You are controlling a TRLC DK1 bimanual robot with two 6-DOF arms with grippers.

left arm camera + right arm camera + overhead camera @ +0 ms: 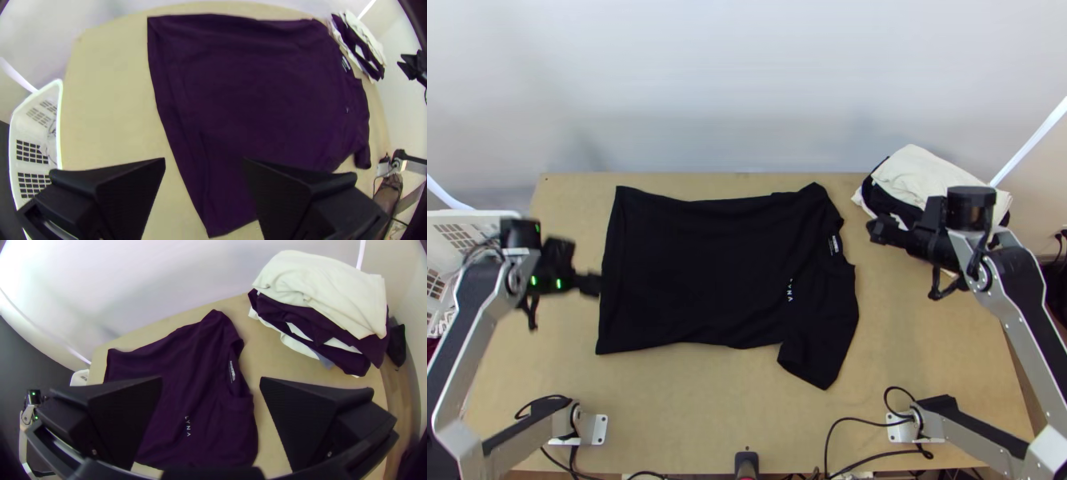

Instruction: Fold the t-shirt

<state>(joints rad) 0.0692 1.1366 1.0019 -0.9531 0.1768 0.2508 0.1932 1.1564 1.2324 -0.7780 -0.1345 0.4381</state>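
The black t-shirt (707, 268) lies spread on the table, hem at the left, collar with its label at the right, one sleeve pointing toward the near edge. My left gripper (589, 284) is over the shirt's hem side in the top view; in the left wrist view the gripper (204, 161) stands open above the t-shirt (258, 89). At the right, my right gripper (877, 232) is between the collar and the clothes pile; in the right wrist view the gripper (211, 379) is open too, with the t-shirt (178, 369) below. Neither holds cloth.
A pile of folded white and dark clothes (927, 176) sits at the table's back right corner. A white plastic basket (57, 89) stands beyond the left edge. Bare wood of the table (731, 400) shows between the shirt and the near edge, where cables lie.
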